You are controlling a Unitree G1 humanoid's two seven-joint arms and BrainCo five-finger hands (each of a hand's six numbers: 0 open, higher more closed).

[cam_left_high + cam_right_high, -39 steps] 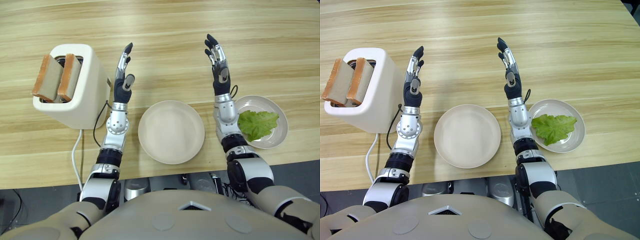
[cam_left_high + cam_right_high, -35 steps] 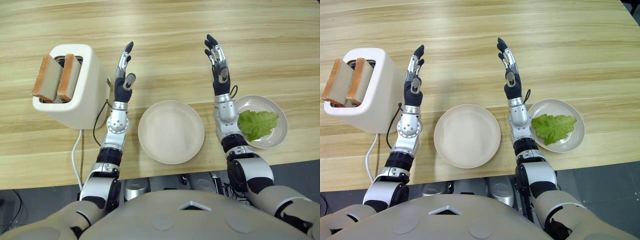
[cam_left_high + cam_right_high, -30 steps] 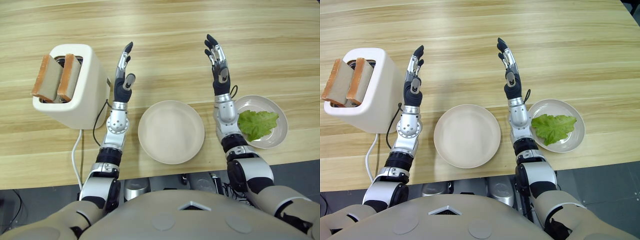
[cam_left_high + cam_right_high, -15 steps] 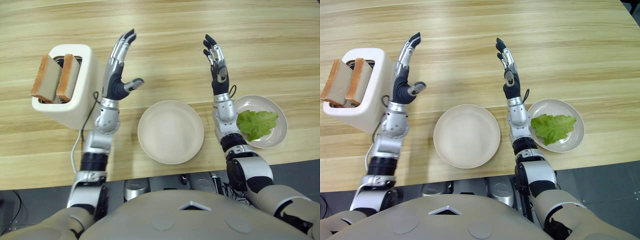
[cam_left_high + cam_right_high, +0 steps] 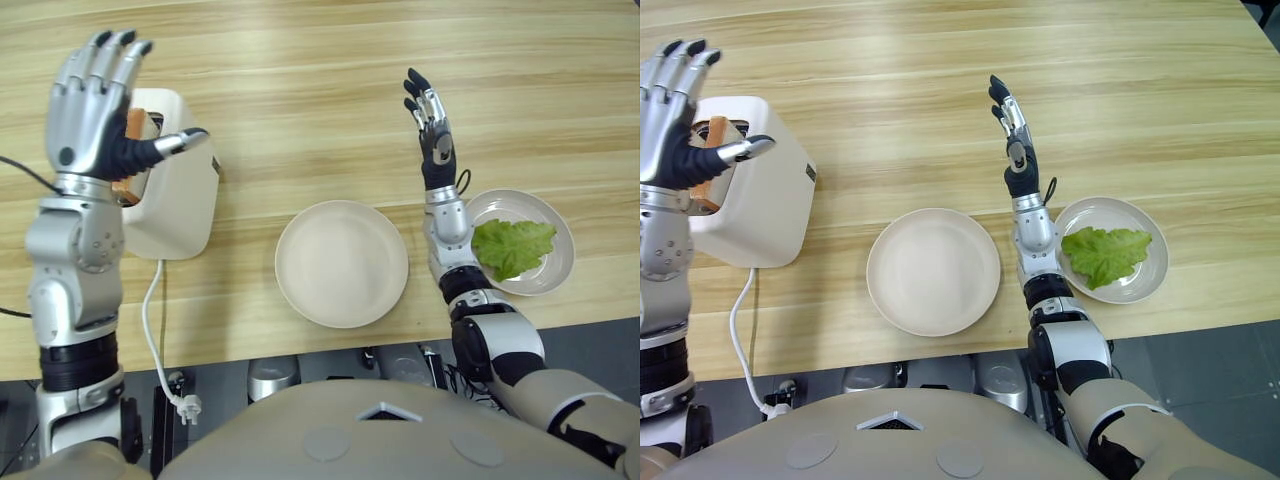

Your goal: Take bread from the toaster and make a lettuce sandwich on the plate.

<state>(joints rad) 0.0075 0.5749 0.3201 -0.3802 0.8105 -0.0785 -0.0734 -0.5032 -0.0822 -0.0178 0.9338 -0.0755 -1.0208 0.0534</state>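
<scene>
A cream toaster (image 5: 182, 200) stands at the left of the wooden table. My left hand (image 5: 92, 105) is raised over it, open with fingers spread, hiding most of the bread; a bit of brown crust (image 5: 712, 131) shows behind the hand. An empty cream plate (image 5: 342, 263) lies in the middle near the front edge. My right hand (image 5: 430, 125) is open, held flat with its fingers pointing away, between that plate and a smaller plate (image 5: 556, 265) holding a green lettuce leaf (image 5: 512, 246).
The toaster's white cord (image 5: 153, 330) runs off the table's front edge to a plug (image 5: 188, 407) hanging below. Bare wooden tabletop (image 5: 330, 90) stretches across the back.
My left arm has lifted and swung left, from beside the toaster to above its slots, now covering the bread. The right hand has barely shifted.
</scene>
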